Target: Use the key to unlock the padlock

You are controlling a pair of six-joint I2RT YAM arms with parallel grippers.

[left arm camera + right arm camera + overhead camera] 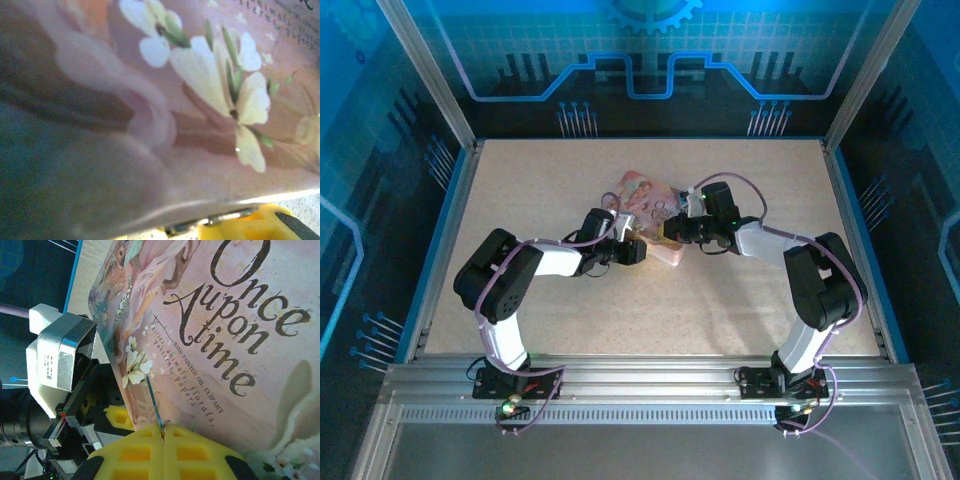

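- right wrist: right gripper (pixel 163 434) has its yellow pads pressed together on the key (pixel 153 401). the thin blade sticks out past the tips, along the flowered edge of the pink tin (pixel 240 340).
- top external: both arms meet at the tin, mid table (pixel 620 320). left gripper (pixel 638 246) is at the tin's near left side, right gripper just beside it on the other side.
- left wrist: blurry close-up of the tin's flowered face, one yellow finger (pixel 240 228) under its lower edge. we cannot tell if the left fingers are clamped on the tin or only around it.
- padlock: too small or hidden, so we cannot tell where it sits. our guess is at the tin's edge between the two grippers.
- step, our read: lining the key up with the keyhole, not yet inserted.
- risk: the key is a sliver pinched at one end, so a side push against the tin wall could twist it in the pads or pop it out.
- risk: if the left hold is loose, the tin could slide or tip when the key pushes, taking the keyhole off line.
- risk: a blade coming in at an angle could scrape past the keyhole or jam.
- risk: the grippers are very near each other, so a small correction could knock fingers together.
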